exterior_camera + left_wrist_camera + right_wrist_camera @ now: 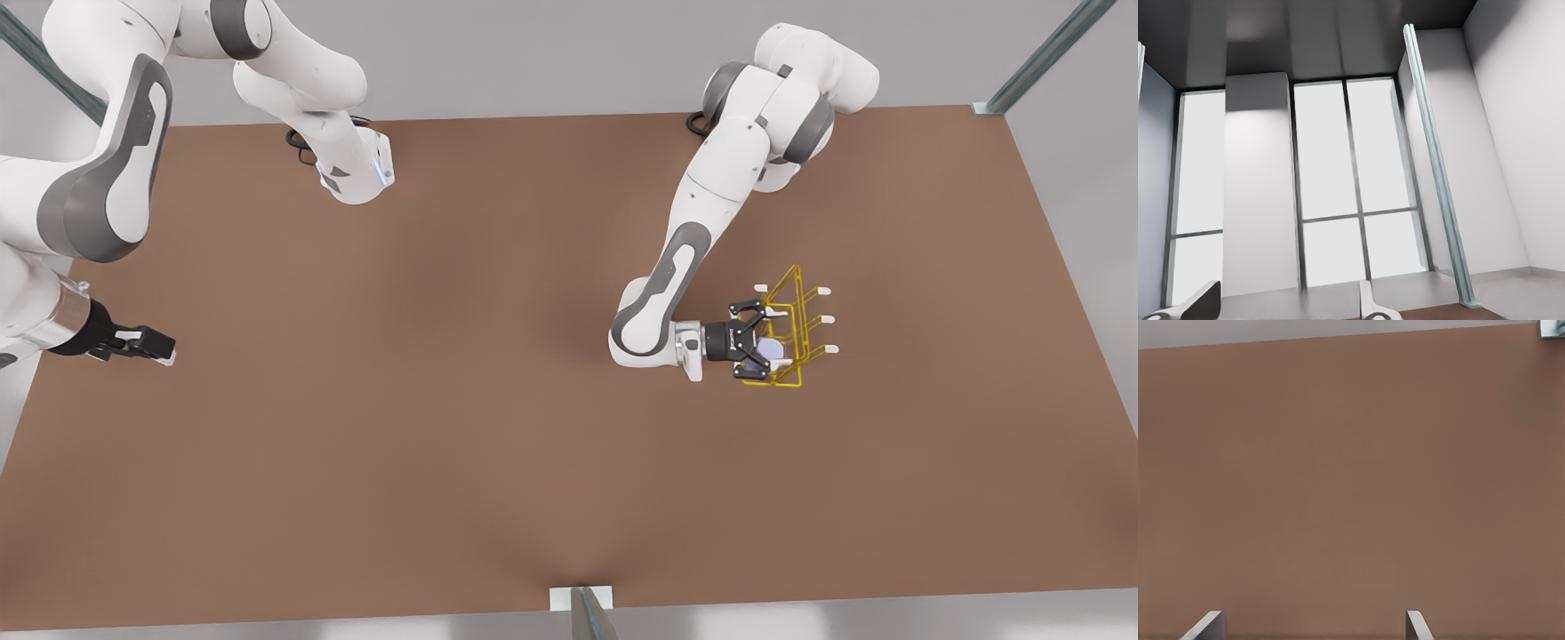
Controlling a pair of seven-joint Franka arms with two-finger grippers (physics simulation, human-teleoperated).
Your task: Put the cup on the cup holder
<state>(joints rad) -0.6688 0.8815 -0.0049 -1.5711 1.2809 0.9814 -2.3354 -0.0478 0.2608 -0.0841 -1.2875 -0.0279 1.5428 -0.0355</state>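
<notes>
Reaching into the cup holder [794, 307] on the front view's right, one arm's gripper [757, 345] stands spread around the cup [770, 350]; contact unclear. Second gripper [153, 347] waits over the table [444, 427], far left in that view. Both wrist views show parted fingertips.

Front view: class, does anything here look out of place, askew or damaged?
Only mildly. The cup is not standing on the table. It is at one arm's gripper, in among the yellow wires of the cup holder. The other gripper waits at the front view's left. Nothing looks spilled or broken.
</notes>
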